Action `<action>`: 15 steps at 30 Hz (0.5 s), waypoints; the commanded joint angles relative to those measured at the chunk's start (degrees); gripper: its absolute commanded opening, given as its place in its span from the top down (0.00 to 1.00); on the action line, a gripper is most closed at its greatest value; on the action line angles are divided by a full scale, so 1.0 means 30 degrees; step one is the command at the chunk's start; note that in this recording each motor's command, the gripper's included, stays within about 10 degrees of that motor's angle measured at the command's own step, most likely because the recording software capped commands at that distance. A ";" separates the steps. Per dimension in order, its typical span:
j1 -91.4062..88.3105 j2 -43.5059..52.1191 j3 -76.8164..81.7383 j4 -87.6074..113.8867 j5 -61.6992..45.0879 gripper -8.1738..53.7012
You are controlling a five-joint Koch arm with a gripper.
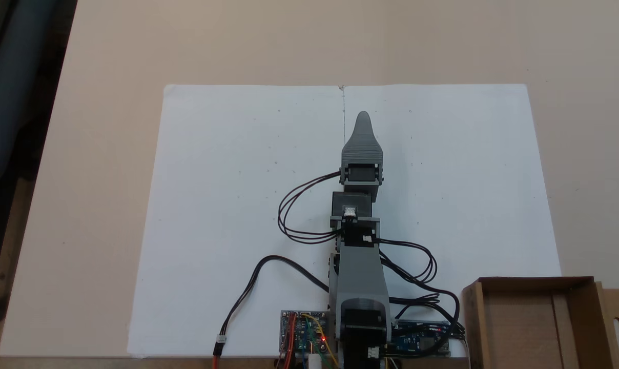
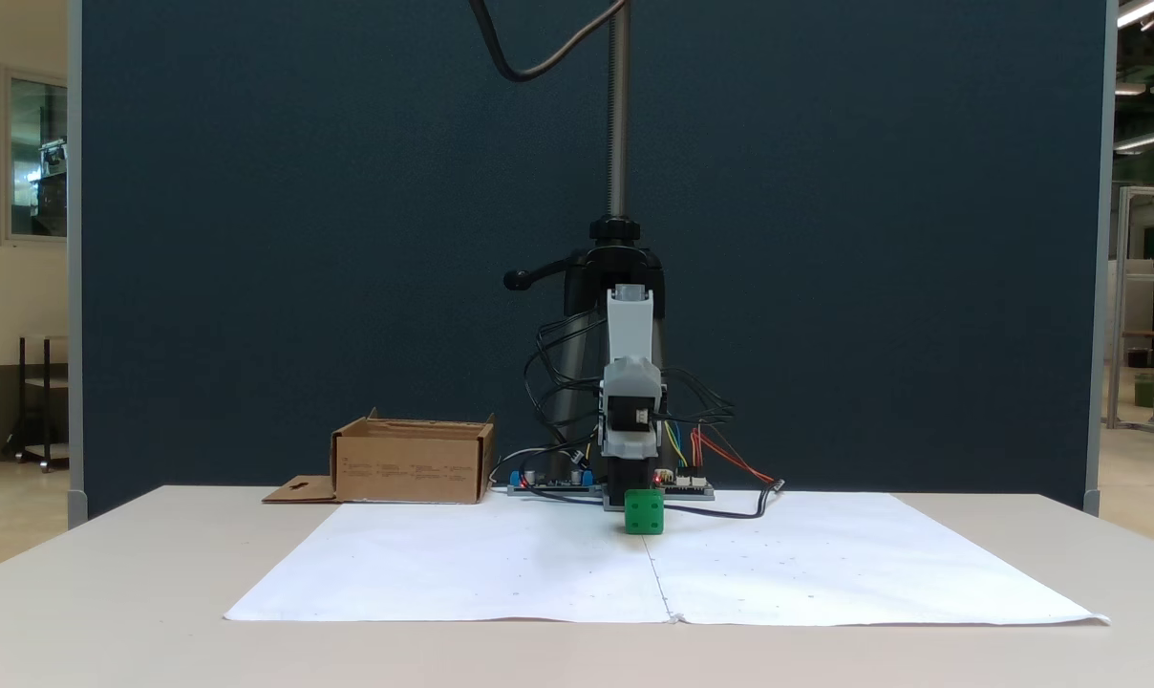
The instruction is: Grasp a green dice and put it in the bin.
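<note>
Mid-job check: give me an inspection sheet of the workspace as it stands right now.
Surface: beige table with two white paper sheets laid side by side.
Job's things: green dice on the paper at the seam, in front of the arm; cardboard bin beside the base, nothing seen inside.
Clutter: nothing seen.
Gripper: gripper points forward above the seam; jaws overlap, so open or shut cannot be told.
Cables: black loops beside the arm; circuit boards at the base.
Surroundings: dark blue partition behind the table.
</note>
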 commanded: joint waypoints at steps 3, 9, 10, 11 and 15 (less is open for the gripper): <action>-0.0381 0.2139 -0.2197 0.3281 -0.0352 0.15; -0.0264 0.2139 -0.7090 1.1361 -0.0381 0.16; -0.0264 0.2139 -0.7822 1.3910 -0.0352 0.16; -0.0264 0.2109 -0.8760 1.4437 -0.0352 0.16; -0.0410 0.2109 -1.0488 1.9505 -0.0322 0.17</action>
